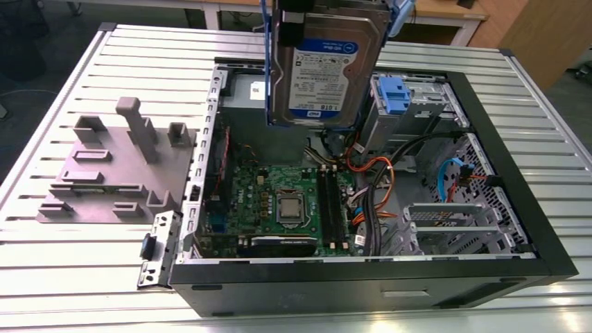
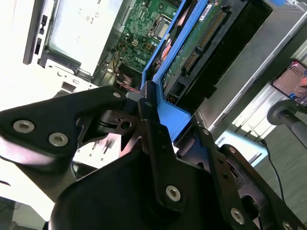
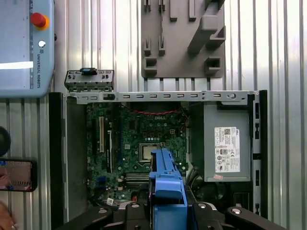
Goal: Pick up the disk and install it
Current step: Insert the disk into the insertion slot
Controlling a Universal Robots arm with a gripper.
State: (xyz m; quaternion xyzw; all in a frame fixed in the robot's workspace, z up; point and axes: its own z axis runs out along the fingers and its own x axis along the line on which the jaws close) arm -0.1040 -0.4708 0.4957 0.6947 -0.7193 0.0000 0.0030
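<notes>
Pincer (image 2: 168, 111) clamped tight on the disk (image 1: 324, 69), my fingers (image 2: 152, 139) pinching the blue bracket along its top edge. In the first wrist view the bracket's blue end sits squarely between the two fingers of the pincer (image 3: 168, 211).

Disk hangs upright and off the table, label side facing the exterior view, bracket rails running down both long edges. Its green circuit-board face and connector show in the second wrist view (image 2: 201, 38).

Wrist points straight down. Below me lies the open case (image 1: 518, 208), and the disk's lower edge is over the case's far part, above the motherboard (image 1: 277, 201). I cannot tell whether that edge touches anything inside.

A blue latch (image 1: 393, 94) sits in the drive bay just to the exterior view's right of the disk. The grey box with the white sticker (image 3: 227, 148) fills one corner of the case. A grey fixture plate (image 1: 111, 173) lies on the slatted table (image 1: 55, 277), at the exterior view's left, beside the case.
</notes>
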